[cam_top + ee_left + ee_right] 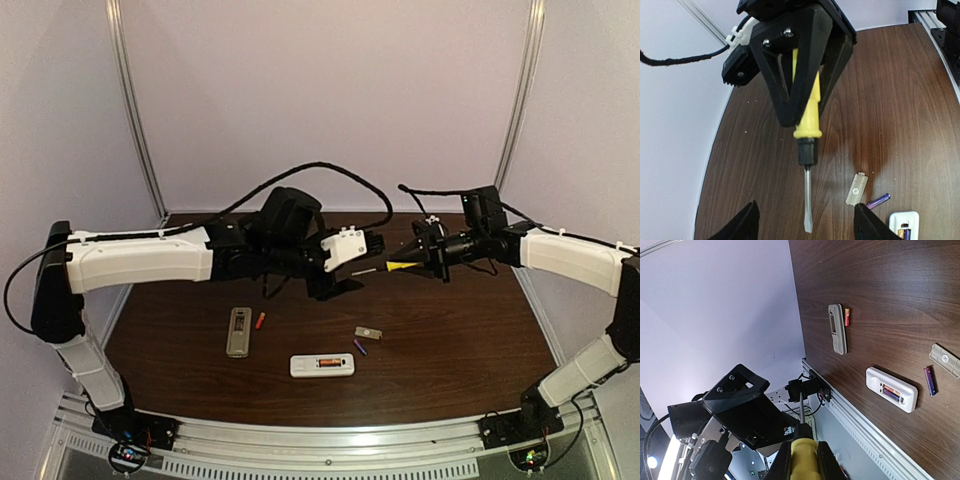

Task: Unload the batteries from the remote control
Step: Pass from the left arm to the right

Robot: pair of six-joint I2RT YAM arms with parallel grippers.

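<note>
R gripper (802, 462) clamps the yellow-handled screwdriver (807, 120) by its handle, blade aimed at the L gripper (806, 210). Its fingers (747, 222) gape wide, empty: prob. a mid-air handoff. Below, the white remote (322, 365) lies open w/ batteries (891, 393) still seated. A purple battery (360, 346) and the cover plate (368, 332) lie just beside it. The red battery (261, 321) sits by the grey remote (238, 332).

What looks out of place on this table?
The white rectangular remote lies open with an orange battery inside; a small grey cover plate and a purple battery lie loose beside it. A red battery rests next to the grey remote. Nothing looks damaged.
</note>
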